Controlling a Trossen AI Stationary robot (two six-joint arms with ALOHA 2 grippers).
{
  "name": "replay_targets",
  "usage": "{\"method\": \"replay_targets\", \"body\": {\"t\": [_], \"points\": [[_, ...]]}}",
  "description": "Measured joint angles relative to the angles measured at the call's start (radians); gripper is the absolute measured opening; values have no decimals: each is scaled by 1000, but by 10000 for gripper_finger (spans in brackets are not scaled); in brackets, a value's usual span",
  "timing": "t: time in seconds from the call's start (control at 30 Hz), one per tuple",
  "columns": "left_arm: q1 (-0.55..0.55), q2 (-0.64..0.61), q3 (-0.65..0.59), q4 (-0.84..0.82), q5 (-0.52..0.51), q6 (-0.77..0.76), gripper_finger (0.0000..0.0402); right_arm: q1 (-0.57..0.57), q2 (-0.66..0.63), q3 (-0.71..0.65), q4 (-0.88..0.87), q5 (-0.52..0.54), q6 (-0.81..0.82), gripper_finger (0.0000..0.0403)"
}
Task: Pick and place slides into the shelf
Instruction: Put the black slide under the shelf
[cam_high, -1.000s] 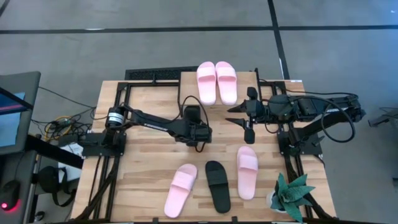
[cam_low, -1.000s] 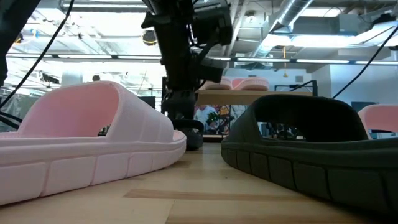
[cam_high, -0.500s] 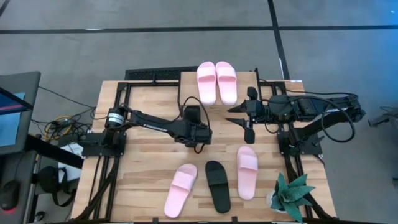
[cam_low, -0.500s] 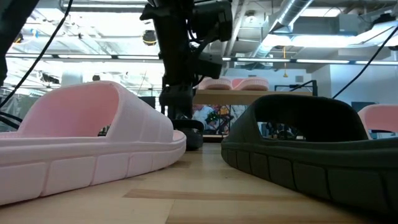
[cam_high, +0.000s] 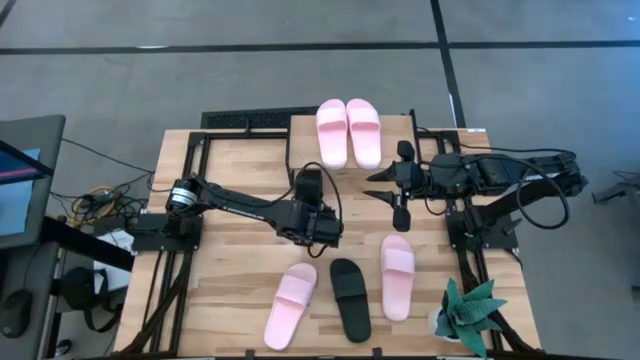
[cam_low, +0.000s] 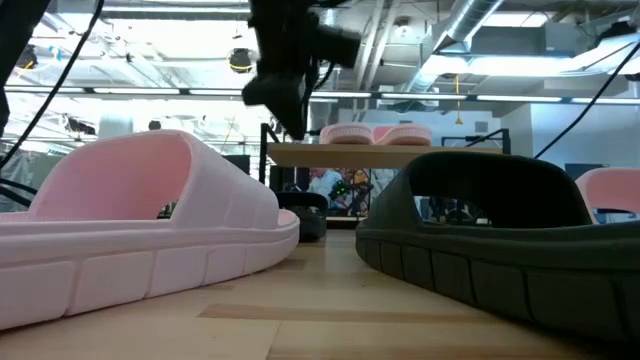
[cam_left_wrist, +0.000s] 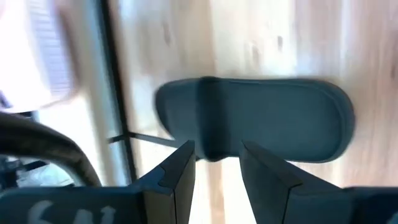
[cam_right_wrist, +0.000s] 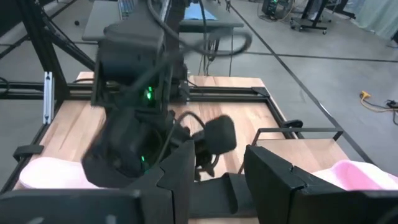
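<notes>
My left pincer (cam_high: 322, 226) hangs with fingers apart, empty, directly above a black slide (cam_left_wrist: 255, 127) on the table, the slide's long axis running across my finger gap. My right pincer (cam_high: 397, 193), also parted, waits farther off beside the shelf (cam_low: 330, 153).

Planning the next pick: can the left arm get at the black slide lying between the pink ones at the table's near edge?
Probably yes. The left gripper hangs open over the other black slide, nearer the shelf, with nothing between it and this one.
</notes>
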Motion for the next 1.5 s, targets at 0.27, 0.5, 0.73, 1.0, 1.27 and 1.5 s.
{"method": "replay_targets", "body": {"t": [0.27,0.5,0.73,1.0,1.27,1.5], "points": [[-2,-1,79,-44,-27,-8,116,0,0,0,0,0,7,127],[1,0,82,-18,-29,72,116,0,0,0,0,0,8,127],[32,0,82,-19,91,-9,116,17,0,0,-5,-8,27,127],[37,-7,82,-290,191,-110,116,81,25,0,-141,-33,135,127],[0,-112,41,-401,260,-220,116,126,139,-1,-203,-32,199,127],[-30,-228,-42,-395,240,-299,116,133,226,-1,-199,-54,201,127]]}}
